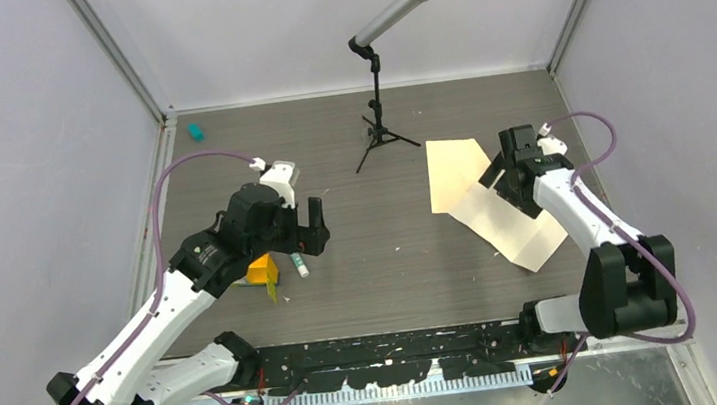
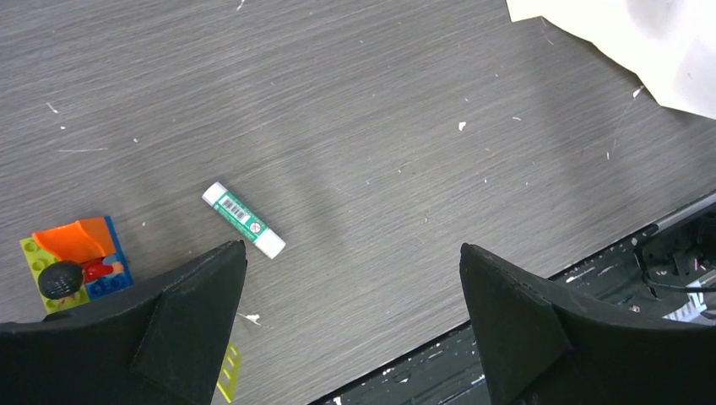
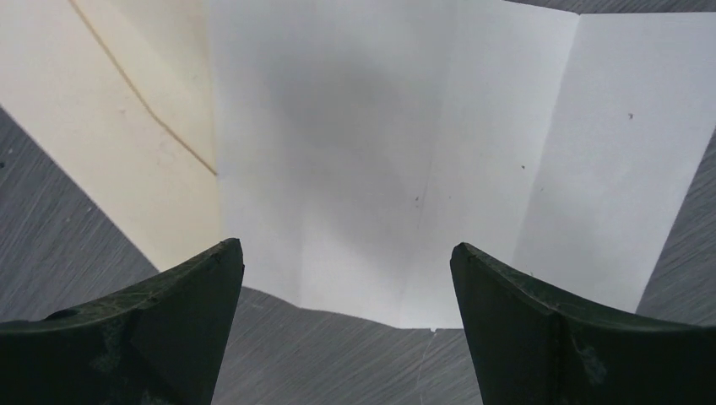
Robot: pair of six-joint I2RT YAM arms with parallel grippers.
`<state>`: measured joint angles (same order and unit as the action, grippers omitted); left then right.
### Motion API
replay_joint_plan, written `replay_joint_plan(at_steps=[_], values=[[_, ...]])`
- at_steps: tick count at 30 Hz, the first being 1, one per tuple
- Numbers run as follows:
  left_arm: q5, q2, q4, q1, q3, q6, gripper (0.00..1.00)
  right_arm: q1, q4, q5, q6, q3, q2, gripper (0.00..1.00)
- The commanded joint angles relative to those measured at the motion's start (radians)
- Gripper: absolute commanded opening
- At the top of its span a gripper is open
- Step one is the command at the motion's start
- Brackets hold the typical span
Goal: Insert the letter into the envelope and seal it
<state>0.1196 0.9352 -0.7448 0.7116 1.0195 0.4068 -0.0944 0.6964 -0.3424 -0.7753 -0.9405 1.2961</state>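
Note:
The envelope is a tan sheet lying flat at the right rear of the table. The paler letter, creased into panels, lies unfolded, overlapping the envelope's near corner. In the right wrist view the letter fills the middle and the envelope shows flap seams at the left. My right gripper is open and empty, hovering over the letter's edge. My left gripper is open and empty over bare table, far left of the papers. A corner of the letter shows in the left wrist view.
A green-and-white glue stick lies by my left gripper. A small toy of orange, yellow and blue bricks sits beside it. A microphone stand stands at the rear centre. A teal bit lies at the rear left.

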Motion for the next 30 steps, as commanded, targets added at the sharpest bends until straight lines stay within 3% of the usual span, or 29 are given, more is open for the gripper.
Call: replay_joint_plan(at_steps=[1,7,16,24,30], values=[[-0.047,0.003,0.054,0.0,0.005,-0.021,1.0,0.055,-0.183,0.061,-0.053,0.055,0.066,0.97],[-0.07,0.034,0.072,0.0,0.003,-0.027,1.0,0.056,-0.273,0.115,-0.067,0.13,0.148,0.97],[-0.086,0.076,0.097,0.001,-0.008,-0.017,1.0,0.014,-0.389,0.253,-0.148,0.323,0.092,0.97],[-0.103,0.133,0.132,-0.001,-0.01,0.042,1.0,-0.325,-0.404,0.201,-0.286,0.412,0.035,0.97],[-0.093,0.188,0.144,-0.008,-0.029,0.105,1.0,-0.623,-0.396,0.166,-0.33,0.365,0.102,0.97]])
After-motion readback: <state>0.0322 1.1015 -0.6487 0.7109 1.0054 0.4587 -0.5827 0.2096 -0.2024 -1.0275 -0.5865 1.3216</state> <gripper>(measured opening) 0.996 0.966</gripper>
